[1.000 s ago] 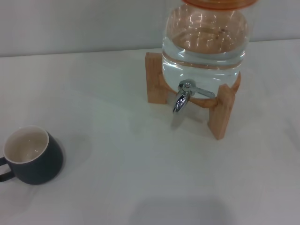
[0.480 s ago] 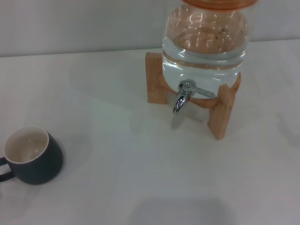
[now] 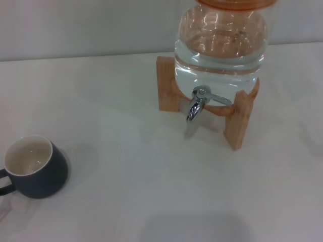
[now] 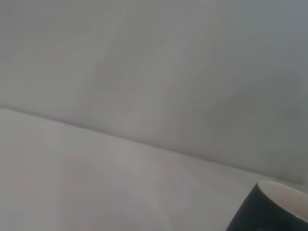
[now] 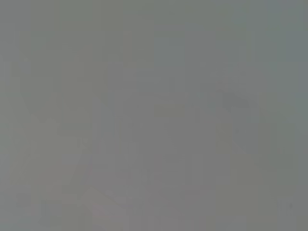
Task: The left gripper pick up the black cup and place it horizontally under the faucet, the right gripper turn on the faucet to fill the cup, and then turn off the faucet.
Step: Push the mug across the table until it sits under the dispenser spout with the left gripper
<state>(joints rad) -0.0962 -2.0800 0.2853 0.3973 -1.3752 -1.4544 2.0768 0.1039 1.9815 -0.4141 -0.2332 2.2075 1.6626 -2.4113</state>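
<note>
The black cup (image 3: 35,167) stands upright on the white table at the front left, cream inside showing, its handle toward the left edge. Part of it also shows in the left wrist view (image 4: 272,208). The chrome faucet (image 3: 196,106) sticks out of the clear water jar (image 3: 220,48), spout curving down, lever to the right. Neither gripper shows in any view. The right wrist view is a plain grey blank.
The jar rests on a wooden stand (image 3: 238,120) at the back right, with an orange lid at the top. A grey wall runs behind the white table (image 3: 131,151). A faint shadow lies at the table's front edge.
</note>
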